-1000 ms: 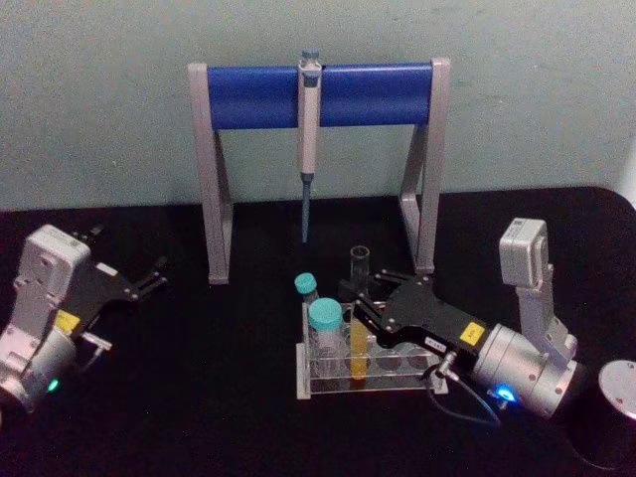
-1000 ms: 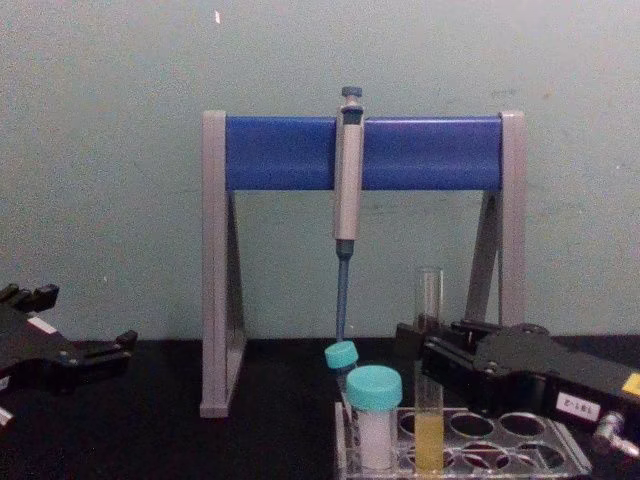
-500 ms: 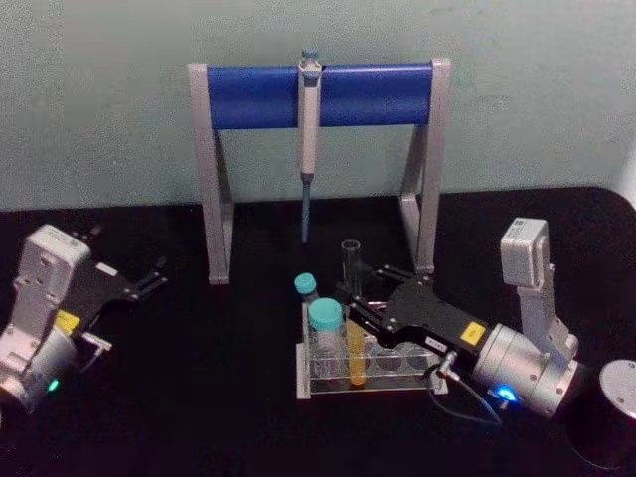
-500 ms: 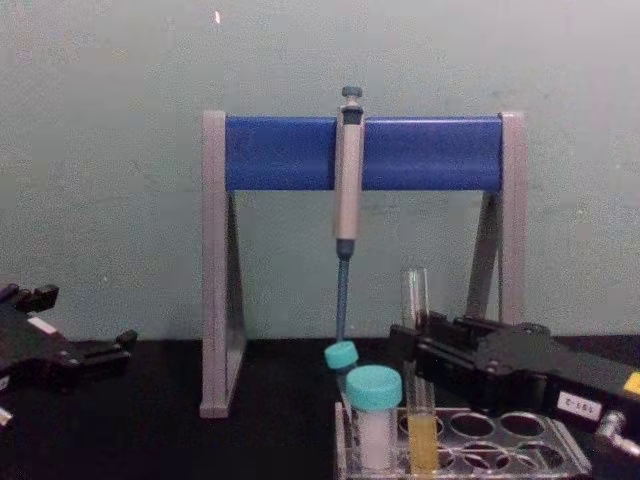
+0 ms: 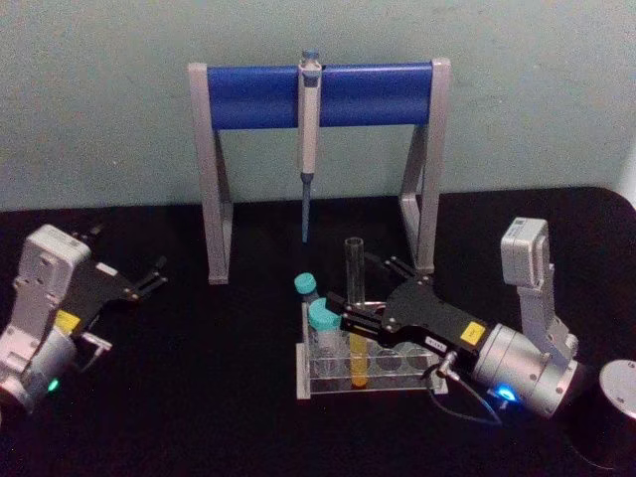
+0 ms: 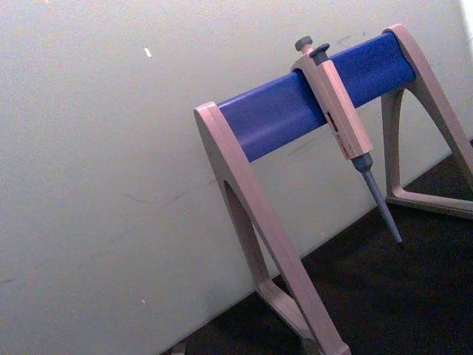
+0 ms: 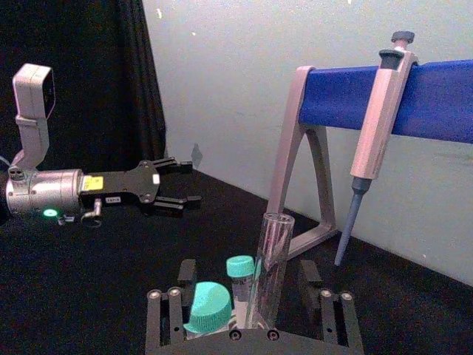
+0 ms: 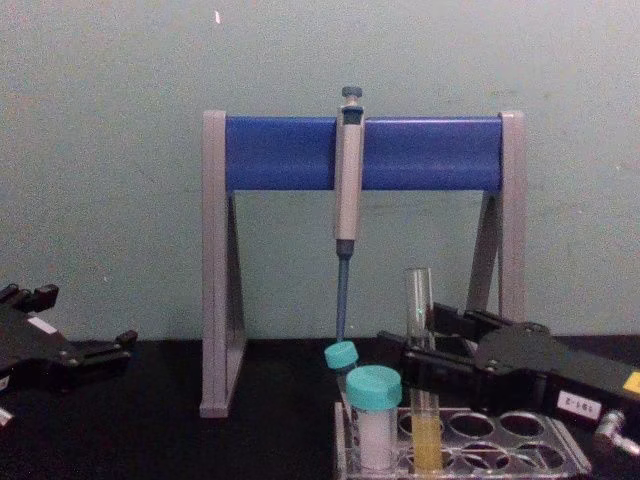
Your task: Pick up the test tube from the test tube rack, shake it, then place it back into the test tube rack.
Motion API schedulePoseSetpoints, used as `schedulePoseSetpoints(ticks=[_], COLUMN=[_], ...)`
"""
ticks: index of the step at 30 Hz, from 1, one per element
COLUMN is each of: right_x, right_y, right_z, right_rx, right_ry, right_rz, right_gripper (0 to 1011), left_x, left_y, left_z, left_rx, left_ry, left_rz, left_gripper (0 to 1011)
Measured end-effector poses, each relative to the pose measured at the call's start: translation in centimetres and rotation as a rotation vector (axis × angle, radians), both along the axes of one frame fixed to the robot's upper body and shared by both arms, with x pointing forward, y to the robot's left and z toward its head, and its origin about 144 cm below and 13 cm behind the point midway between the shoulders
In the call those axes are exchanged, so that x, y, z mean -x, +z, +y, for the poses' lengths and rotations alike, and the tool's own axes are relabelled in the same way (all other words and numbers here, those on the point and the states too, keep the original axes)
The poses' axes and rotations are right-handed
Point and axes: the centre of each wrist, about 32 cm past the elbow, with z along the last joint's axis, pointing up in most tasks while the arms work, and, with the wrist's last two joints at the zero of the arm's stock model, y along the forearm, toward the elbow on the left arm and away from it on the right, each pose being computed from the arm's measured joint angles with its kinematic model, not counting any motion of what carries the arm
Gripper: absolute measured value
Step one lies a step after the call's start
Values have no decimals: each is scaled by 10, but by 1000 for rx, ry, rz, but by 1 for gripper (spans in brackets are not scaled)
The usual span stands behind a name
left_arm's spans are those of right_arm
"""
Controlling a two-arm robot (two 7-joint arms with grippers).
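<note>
Pale green wall is backing a black bench (image 5: 199, 397) in the head view, with the grey-and-blue pipette stand (image 5: 320, 94) standing at the rear. Nearer the robot, the test tube rack (image 5: 373, 383) is sitting on the cloth, and the test tube (image 5: 354, 308) is standing upright in it, its long axis vertical, yellow liquid low in it. The right tool (image 5: 350, 310) is reaching in from the right, its fingers spread with the glass standing between them; I cannot tell whether either finger is touching it. The left tool (image 5: 149, 278) is lying idle well off to the left, fingers parted, so the right arm is plainly the nearer one.

From the left wrist, the stand and its hanging pipette (image 6: 341, 126) are showing against the wall.

From the right wrist, the tube (image 7: 270, 266) is rising between the two finger bars, beside two teal-capped tubes (image 7: 208, 307).

From the chest, the right tool (image 8: 425, 345) is straddling the tube (image 8: 421, 370) at about mid-height, jaws visibly apart, while the tube's foot is resting in the rack (image 8: 470, 450). In my judgement the next move is calling for the jaws to finish letting go of the tube, then a retreat that leaves it in the rack.
</note>
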Motion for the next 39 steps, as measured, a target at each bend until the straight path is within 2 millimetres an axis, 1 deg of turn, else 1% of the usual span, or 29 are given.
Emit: schedulePoseSetpoints(ticks=[5, 9, 12, 16, 18, 19, 21, 22, 25, 26, 28, 29, 32, 35, 36, 38, 39], right_x=[0, 0, 1, 2, 3, 5, 7, 10, 14, 18, 22, 25, 30, 34, 36, 37, 38], right_y=[0, 0, 5, 16, 25, 33, 40, 46, 53, 56, 58, 59, 57, 51, 45, 38, 31], right_z=[0, 0, 0, -1, -2, -3, -5, -7, -11, -14, -17, -21, -26, -30, -32, -33, -34], right_rx=[0, 0, -6, -17, -26, -36, -44, -47, -44, -36, -26, -11, 13, 39, 57, 77, 96], right_ry=[0, -1, -6, -10, -14, -21, -33, -58, -109, -158, -213, -271, -362, -461, -506, -541, -569], right_rz=[0, 0, -19, -75, -118, -158, -195, -231, -274, -298, -316, -331, -344, -325, -299, -269, -236], right_gripper=[995, 1000, 1000, 1000, 1000, 1000, 1000, 1000, 1000, 1000, 1000, 1000, 1000, 1000, 1000, 1000, 1000], left_x=[0, 0, 0, 0, 0, 0, 0, 0, 0, 0, 0, 0, 0, 0, 0, 0, 0], left_y=[0, 0, 0, 0, 0, 0, 0, 0, 0, 0, 0, 0, 0, 0, 0, 0, 0], left_z=[0, 0, 0, 0, 0, 0, 0, 0, 0, 0, 0, 0, 0, 0, 0, 0, 0], left_rx=[0, 0, 0, 0, 0, 0, 0, 0, 0, 0, 0, 0, 0, 0, 0, 0, 0], left_ry=[0, 0, 0, 0, 0, 0, 0, 0, 0, 0, 0, 0, 0, 0, 0, 0, 0], left_rz=[0, 0, 0, 0, 0, 0, 0, 0, 0, 0, 0, 0, 0, 0, 0, 0, 0], left_gripper=[1001, 1001, 1001, 1001, 1001, 1001, 1001, 1001, 1001, 1001, 1001, 1001, 1001, 1001, 1001, 1001, 1001])
